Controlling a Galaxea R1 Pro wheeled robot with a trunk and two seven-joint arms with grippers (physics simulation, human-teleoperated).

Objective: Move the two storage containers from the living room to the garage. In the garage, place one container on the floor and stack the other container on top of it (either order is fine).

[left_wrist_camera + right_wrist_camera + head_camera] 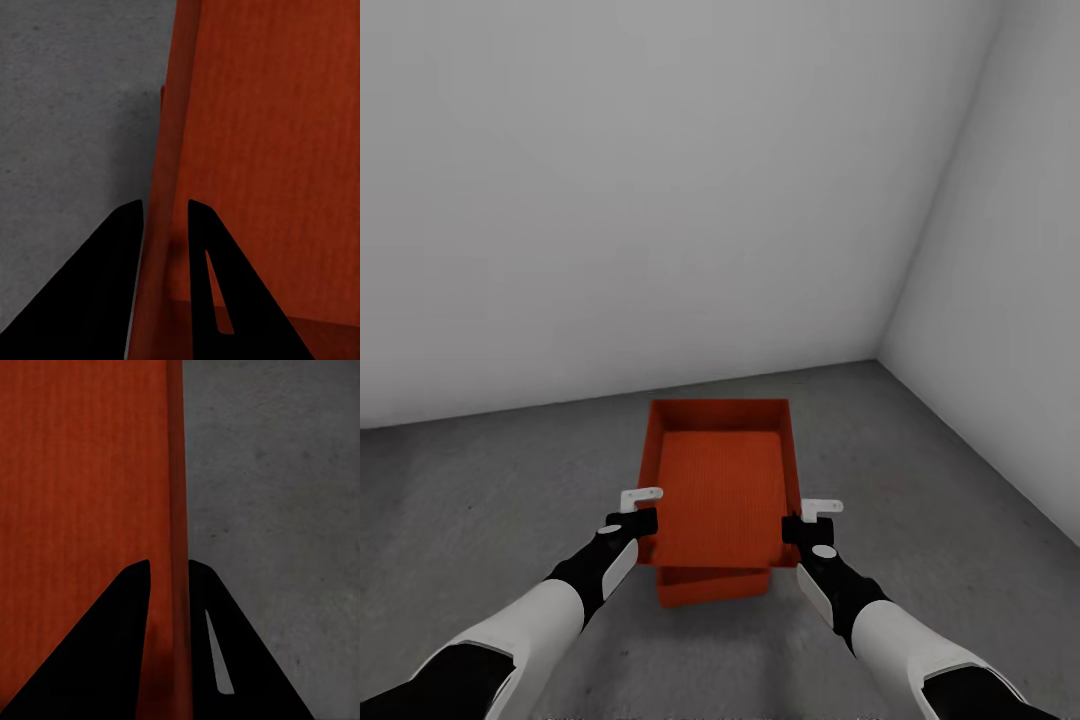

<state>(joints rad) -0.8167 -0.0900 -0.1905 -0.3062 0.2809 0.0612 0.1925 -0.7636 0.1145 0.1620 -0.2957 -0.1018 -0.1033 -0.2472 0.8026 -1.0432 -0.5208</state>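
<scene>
In the garage, the left gripper (643,509) and right gripper (808,518) each clamped a side wall of the upper container (722,480), held over the lower container (712,586) on the floor (480,500), so lining up, lowering and release were left.

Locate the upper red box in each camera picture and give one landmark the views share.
Head view: upper red box, lower centre, held between both claws.
Left wrist view: its side wall runs between the claw's fingers.
Right wrist view: its side wall runs between the fingers.
Shared landmark: grey concrete floor.
</scene>
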